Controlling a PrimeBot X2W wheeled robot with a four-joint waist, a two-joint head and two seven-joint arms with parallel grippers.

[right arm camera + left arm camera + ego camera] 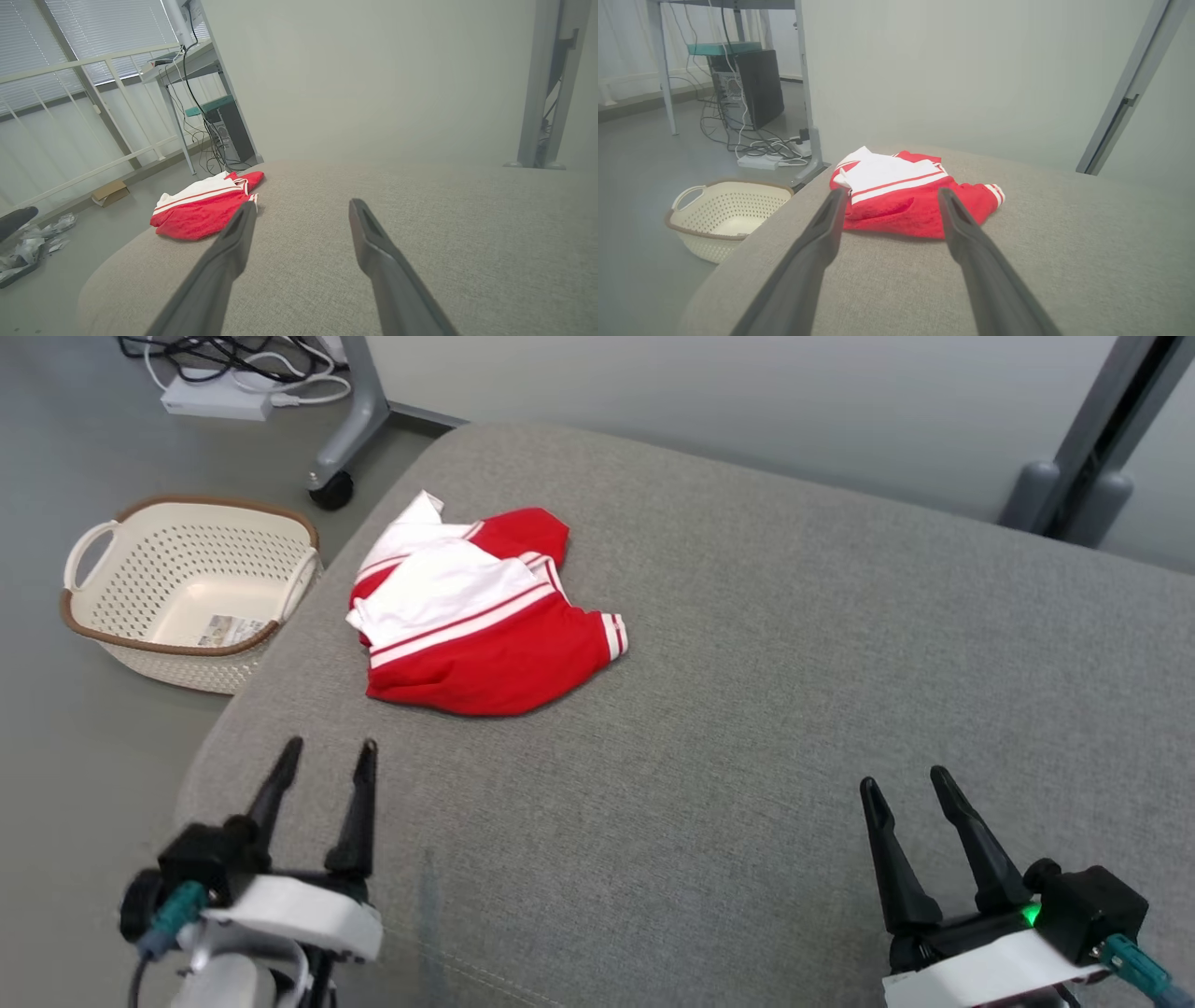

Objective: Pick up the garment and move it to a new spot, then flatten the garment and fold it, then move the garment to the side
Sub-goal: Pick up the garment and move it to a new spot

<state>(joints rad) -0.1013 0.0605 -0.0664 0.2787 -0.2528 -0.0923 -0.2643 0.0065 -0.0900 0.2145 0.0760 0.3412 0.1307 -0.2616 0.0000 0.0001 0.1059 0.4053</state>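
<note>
Both left gripper (333,744) and right gripper (903,778) are held open, empty, above a grey cushion (794,663); the garment (485,635) is bunched, layers hidden; a basket (219,504) is set beside.

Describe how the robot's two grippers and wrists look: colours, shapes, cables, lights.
The left gripper and right gripper match: each has two long, black, tapering fingers on a black base, then a white wrist shell. A teal plug with a cable sits at the outer side of each wrist. A small green light glows on the right one's base.
</note>
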